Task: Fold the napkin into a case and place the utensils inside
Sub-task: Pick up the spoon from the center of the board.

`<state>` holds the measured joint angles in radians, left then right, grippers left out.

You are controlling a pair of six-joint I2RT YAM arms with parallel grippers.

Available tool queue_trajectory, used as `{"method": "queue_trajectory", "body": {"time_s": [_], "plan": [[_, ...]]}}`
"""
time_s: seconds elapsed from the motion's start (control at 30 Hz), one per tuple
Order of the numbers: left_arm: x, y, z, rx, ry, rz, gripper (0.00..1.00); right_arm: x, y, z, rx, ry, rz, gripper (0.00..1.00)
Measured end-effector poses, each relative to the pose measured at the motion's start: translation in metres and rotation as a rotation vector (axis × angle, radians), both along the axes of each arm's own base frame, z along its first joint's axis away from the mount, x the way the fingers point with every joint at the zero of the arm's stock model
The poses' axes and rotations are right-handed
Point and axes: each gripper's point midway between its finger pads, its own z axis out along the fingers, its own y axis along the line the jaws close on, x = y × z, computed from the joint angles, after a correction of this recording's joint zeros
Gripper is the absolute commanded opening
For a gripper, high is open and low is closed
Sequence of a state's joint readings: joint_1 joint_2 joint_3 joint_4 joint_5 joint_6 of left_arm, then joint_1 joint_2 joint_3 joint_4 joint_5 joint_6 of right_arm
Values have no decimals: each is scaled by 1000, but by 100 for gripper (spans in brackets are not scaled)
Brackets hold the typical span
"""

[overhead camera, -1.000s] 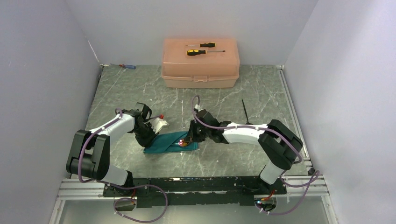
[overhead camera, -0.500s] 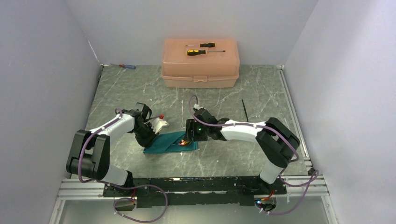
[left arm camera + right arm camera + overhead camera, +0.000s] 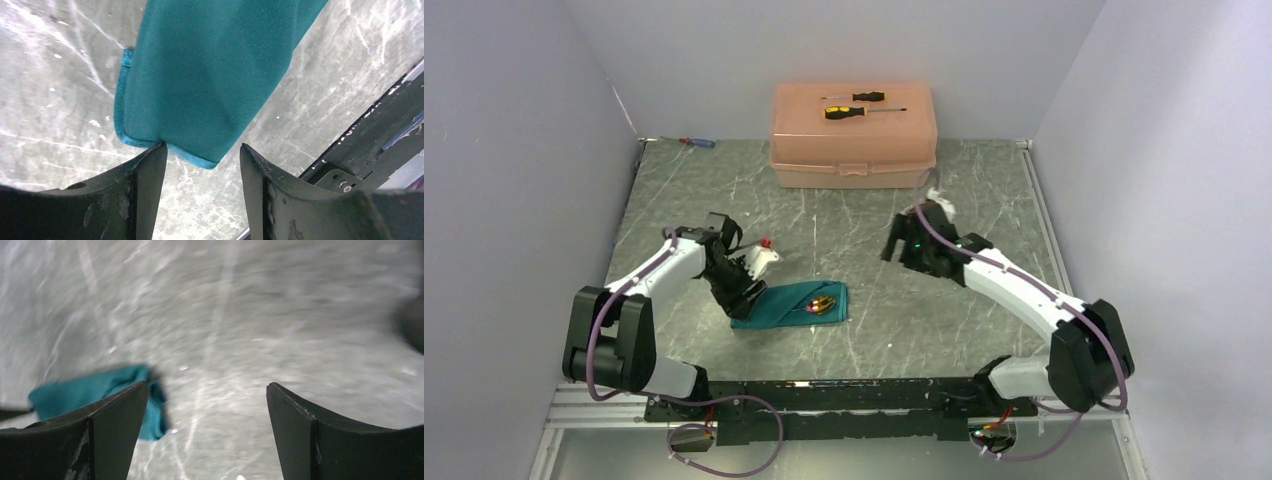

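On the table (image 3: 724, 190), the napkin (image 3: 774, 308) stretches left to right.

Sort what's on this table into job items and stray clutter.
For the job: teal napkin, folded; small shiny yellow-orange thing lying on it, possibly a utensil.
Just lying about: peach box; two yellow-and-black screwdrivers on its lid; red-and-blue screwdriver by the back wall.
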<state>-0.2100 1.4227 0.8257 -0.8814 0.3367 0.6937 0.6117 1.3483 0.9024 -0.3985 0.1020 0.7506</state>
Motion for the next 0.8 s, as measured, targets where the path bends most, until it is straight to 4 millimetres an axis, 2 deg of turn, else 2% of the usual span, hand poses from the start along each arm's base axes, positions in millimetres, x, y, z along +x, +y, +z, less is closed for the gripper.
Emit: {"method": "queue_trajectory", "body": {"time_s": [0.03,0.07,0.1,0.23,0.4,0.57,0.67,0.8], "plan": [[2,-1,4,-8,-7,2,75,3,-20,-1,-21,4,-68,92],[4,-2,9,-16,-12,5,91,5,-40,-3,-40,12,-137,92],[7,-3,12,-20,-17,8,94,5,-58,-6,-59,22,-199,91],[16,-5,30,-43,-31,25,94,-3,-106,-24,-103,87,-373,91],[29,-1,52,-66,-54,60,94,-18,-139,-46,-136,174,-503,87],[46,4,78,-79,-88,88,94,-26,-163,-60,-140,219,-612,84],[61,8,92,-85,-100,111,94,-19,-172,-62,-138,206,-666,81],[80,17,101,-88,-111,152,94,-5,-180,-71,-128,197,-724,71]]}}
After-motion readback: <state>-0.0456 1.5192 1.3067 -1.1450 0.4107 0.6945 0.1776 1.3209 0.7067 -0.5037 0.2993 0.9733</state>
